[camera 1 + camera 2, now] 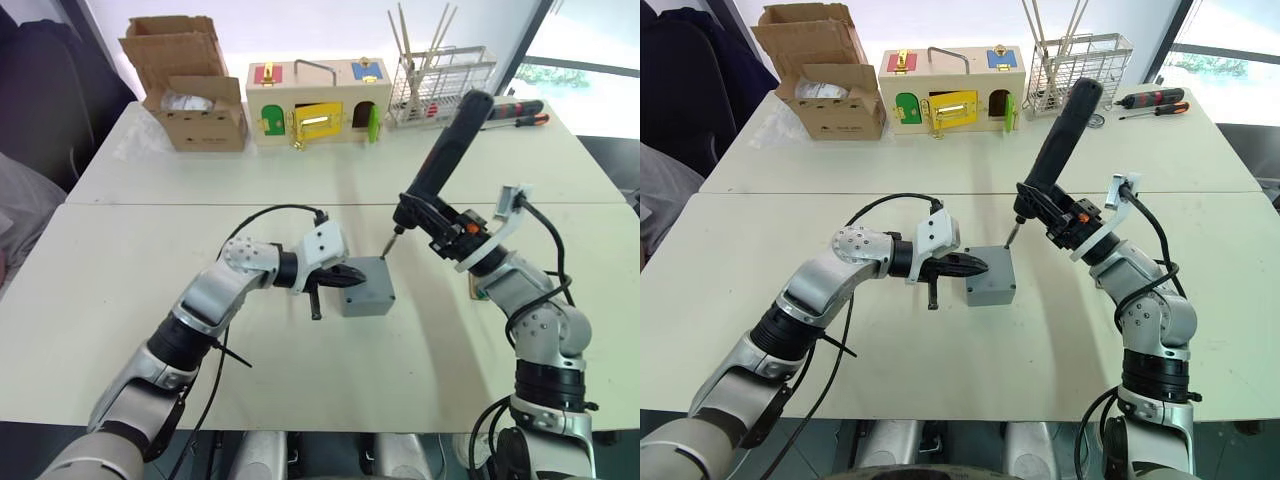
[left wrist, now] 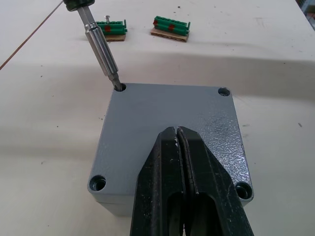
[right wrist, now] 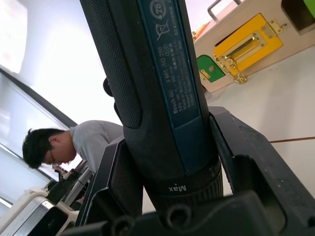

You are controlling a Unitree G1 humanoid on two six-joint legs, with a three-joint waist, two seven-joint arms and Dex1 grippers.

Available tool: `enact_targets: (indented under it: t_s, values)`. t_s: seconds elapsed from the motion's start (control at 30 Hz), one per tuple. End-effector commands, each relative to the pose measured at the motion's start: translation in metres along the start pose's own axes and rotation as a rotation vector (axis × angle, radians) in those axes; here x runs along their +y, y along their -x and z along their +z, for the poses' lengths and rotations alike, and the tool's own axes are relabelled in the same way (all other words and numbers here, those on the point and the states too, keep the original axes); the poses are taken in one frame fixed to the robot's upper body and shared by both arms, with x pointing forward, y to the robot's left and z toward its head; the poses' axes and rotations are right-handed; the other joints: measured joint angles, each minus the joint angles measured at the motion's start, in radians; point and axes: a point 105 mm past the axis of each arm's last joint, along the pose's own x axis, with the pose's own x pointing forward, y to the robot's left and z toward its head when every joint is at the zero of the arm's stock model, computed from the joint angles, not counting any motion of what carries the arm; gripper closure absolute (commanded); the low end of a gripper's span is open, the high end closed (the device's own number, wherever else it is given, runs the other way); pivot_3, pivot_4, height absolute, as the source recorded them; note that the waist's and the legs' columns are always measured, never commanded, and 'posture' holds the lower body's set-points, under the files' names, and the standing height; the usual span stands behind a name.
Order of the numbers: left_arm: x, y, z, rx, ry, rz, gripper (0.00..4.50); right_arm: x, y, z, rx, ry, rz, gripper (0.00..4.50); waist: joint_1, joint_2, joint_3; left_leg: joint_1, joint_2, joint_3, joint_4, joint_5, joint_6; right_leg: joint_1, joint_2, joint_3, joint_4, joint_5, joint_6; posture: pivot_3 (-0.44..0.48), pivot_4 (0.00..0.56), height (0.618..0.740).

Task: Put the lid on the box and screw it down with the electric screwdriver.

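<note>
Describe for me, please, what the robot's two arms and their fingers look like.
Both arms are jointed silver-grey metal segments with black bands at the joints, and loose black cables run along them. Each wrist carries a white plastic housing. The left gripper ends in two glossy black tapered fingers; the right gripper has chunky black fingers with orange accents nearby.

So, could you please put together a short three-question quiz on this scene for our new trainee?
1. True or false: the lid already sits on the box.
2. Which gripper holds the electric screwdriver?
A. left
B. right
3. Fill in: the bit's tip sits in a corner ____ of the lid.

Key
1. True.
2. B: the right gripper holds it; the left gripper, shut, rests on the lid.
3. Hole.
</note>
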Motion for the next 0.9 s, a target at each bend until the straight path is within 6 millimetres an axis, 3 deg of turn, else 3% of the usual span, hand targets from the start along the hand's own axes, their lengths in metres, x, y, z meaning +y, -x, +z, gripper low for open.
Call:
enact_targets:
  t_s: [0.03,0.27,0.5,0.9]
  values:
    - [-0.003,-0.001,-0.004,0.008,0.004,0.000,4.50,0.012,-0.002,-0.017,0.105,0.095,0.046,2.70,0.000,-0.001,-0.001,0.001,0.000,0.000,0.000,-0.001,0.002,0.000,0.000,0.000,0.000,0.000,0.000,0.000,0.150,0.728]
    - [-0.004,-0.002,-0.013,0.031,0.025,0.002,4.50,0.037,-0.005,-0.038,0.188,0.202,0.138,2.70,-0.001,-0.008,-0.005,0.004,0.001,0.000,-0.001,-0.002,0.004,0.003,0.000,0.000,0.000,0.000,0.000,0.000,0.150,0.728]
    - [-0.008,-0.003,-0.018,0.046,0.029,-0.004,4.50,0.031,-0.008,-0.050,0.180,0.174,0.110,2.70,-0.003,-0.018,-0.015,0.009,0.004,0.000,-0.002,-0.003,0.005,0.008,0.001,0.000,-0.001,-0.001,-0.001,0.000,0.150,0.728]
    - [-0.009,-0.005,-0.021,0.049,0.037,-0.002,4.50,0.025,0.007,-0.073,0.241,0.177,0.073,2.70,-0.004,-0.019,-0.025,0.010,0.005,0.000,-0.002,-0.005,0.007,0.010,0.001,0.000,-0.002,-0.002,-0.002,0.000,0.150,0.728]
